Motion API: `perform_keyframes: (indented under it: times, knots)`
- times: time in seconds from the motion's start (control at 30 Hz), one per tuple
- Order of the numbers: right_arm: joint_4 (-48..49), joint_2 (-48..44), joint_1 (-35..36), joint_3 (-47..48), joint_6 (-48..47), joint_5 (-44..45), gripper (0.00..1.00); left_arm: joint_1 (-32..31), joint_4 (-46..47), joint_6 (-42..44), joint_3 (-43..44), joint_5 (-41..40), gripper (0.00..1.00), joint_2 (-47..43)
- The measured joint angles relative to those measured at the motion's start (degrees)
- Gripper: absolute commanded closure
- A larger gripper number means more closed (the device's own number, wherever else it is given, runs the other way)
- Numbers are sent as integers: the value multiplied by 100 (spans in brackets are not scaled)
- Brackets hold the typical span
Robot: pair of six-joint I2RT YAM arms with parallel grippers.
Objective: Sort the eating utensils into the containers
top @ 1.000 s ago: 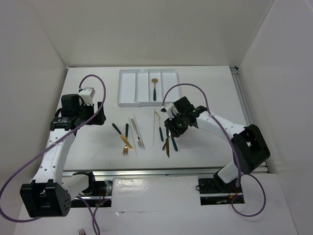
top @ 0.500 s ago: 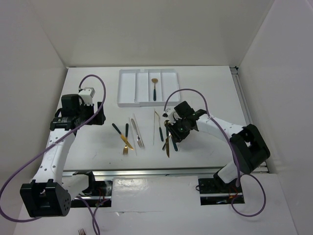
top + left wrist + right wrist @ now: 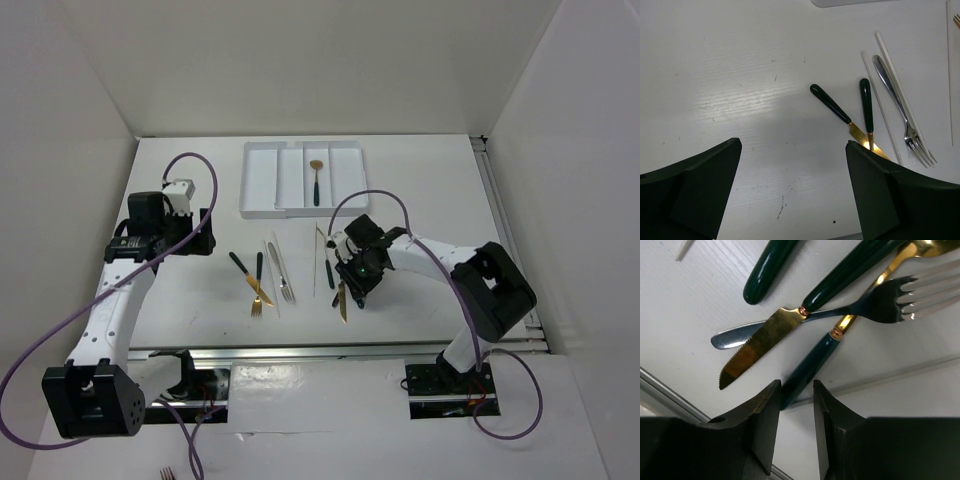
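The white tray (image 3: 262, 180) stands at the back, with one gold teal-handled spoon (image 3: 316, 180) in a compartment. My right gripper (image 3: 351, 277) is low over a crossed cluster of utensils on the table. In the right wrist view its gripper (image 3: 797, 410) is narrowly open, with the end of a teal handle (image 3: 812, 365) between the fingers (image 3: 765, 415) and touching the left one. A gold knife (image 3: 757, 342) and a silver fork (image 3: 890, 302) cross just beyond. My left gripper (image 3: 200, 232) is open and empty, left of a teal-handled knife (image 3: 832, 106) and fork (image 3: 866, 102).
A silver fork (image 3: 897, 107) and pale sticks (image 3: 880, 102) lie beside the left pair. Another pale stick (image 3: 318, 255) lies left of the right cluster. The table's metal front rail (image 3: 300, 350) runs close below the utensils.
My right gripper has moved toward the table's front and down onto the right cluster of utensils. The left arm has not moved.
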Motion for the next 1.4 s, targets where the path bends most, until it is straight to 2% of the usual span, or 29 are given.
perform_keyframes:
  times: [0.17, 0.27, 0.37, 0.4, 0.43, 0.73, 0.9, 1.1, 1.4]
  knots:
    - [37, 197, 227, 94, 197, 326, 63, 0, 0, 2, 0, -2, 0, 59]
    - [15, 343, 380, 243, 306, 643, 68, 0, 2, 0, 0, -17, 0, 83]
    - [15, 553, 448, 470, 459, 968, 78, 0, 2, 0, 0, -39, 0, 118]
    - [13, 612, 459, 535, 501, 1040, 96, 0, 2, 2, 0, -42, 0, 129]
    - [13, 662, 457, 586, 535, 1099, 100, 0, 2, 2, 0, -44, 0, 138]
    - [109, 815, 503, 787, 916, 1692, 100, 0, 26, 2, 0, -44, 0, 160]
    - [310, 813, 503, 776, 981, 2358, 100, 0, 50, 2, 0, -44, 0, 247]
    - [621, 728, 501, 675, 949, 3191, 100, 0, 50, -9, 0, -42, 0, 332]
    - [1147, 538, 501, 861, 588, 3888, 100, 0, 48, -13, 13, -39, 0, 435]
